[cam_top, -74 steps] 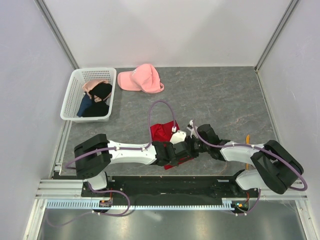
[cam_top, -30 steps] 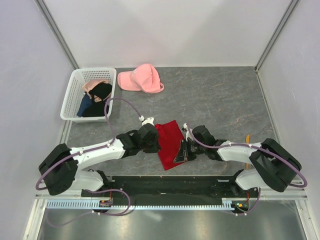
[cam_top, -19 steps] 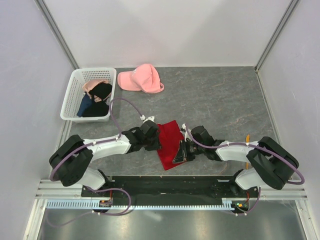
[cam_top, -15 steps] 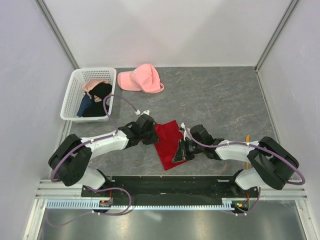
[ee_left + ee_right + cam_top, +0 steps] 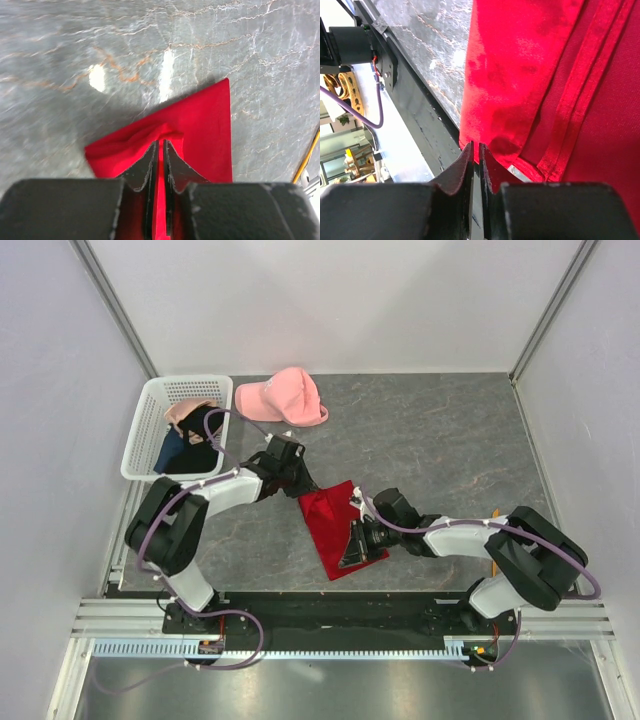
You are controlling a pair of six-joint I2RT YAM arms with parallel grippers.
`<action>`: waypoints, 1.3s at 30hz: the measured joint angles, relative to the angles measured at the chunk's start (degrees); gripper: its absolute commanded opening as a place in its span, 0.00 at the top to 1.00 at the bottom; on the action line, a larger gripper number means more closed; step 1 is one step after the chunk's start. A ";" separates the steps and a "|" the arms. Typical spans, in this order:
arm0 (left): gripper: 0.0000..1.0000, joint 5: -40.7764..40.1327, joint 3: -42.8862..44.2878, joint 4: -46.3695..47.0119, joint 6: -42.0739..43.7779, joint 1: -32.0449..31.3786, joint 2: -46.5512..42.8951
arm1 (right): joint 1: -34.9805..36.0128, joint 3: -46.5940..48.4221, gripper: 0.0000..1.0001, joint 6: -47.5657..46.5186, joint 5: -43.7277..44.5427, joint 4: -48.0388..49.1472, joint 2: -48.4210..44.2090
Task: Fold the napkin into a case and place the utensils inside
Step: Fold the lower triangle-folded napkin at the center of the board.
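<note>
The red napkin [image 5: 335, 525] lies as a long layered strip on the grey table in front of the arms. My left gripper [image 5: 300, 486] is shut on the napkin's far left corner; in the left wrist view [image 5: 160, 144] red cloth [image 5: 205, 130] shows between its fingers. My right gripper [image 5: 356, 540] is at the napkin's near right edge; in the right wrist view [image 5: 475, 148] its jaws are pressed together on the cloth's edge [image 5: 520, 75]. One orange utensil [image 5: 497, 513] lies by the right arm, and it also shows in the left wrist view [image 5: 306, 160].
A white basket [image 5: 138, 440] with black and blue garments stands at the far left. A pink cap [image 5: 283, 398] lies beside it at the back. The black base rail [image 5: 330, 610] runs just below the napkin's near corner. Walls close in the table.
My left gripper has swung from the near middle back and a little to the left, drawing the napkin's corner with it and stretching the cloth longer. My right gripper stays at the near edge.
</note>
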 measured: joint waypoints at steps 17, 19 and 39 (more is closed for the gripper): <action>0.90 5.57 6.86 7.08 -0.02 0.13 13.31 | 0.00 1.64 0.94 -6.51 6.27 -6.38 0.85; 0.90 5.99 7.17 7.78 -0.02 0.20 13.81 | 0.00 1.79 0.94 -7.13 6.91 -6.69 0.76; 0.90 6.21 7.98 8.13 0.63 0.39 14.27 | -4.35 9.84 0.58 -12.94 14.97 -19.85 -2.64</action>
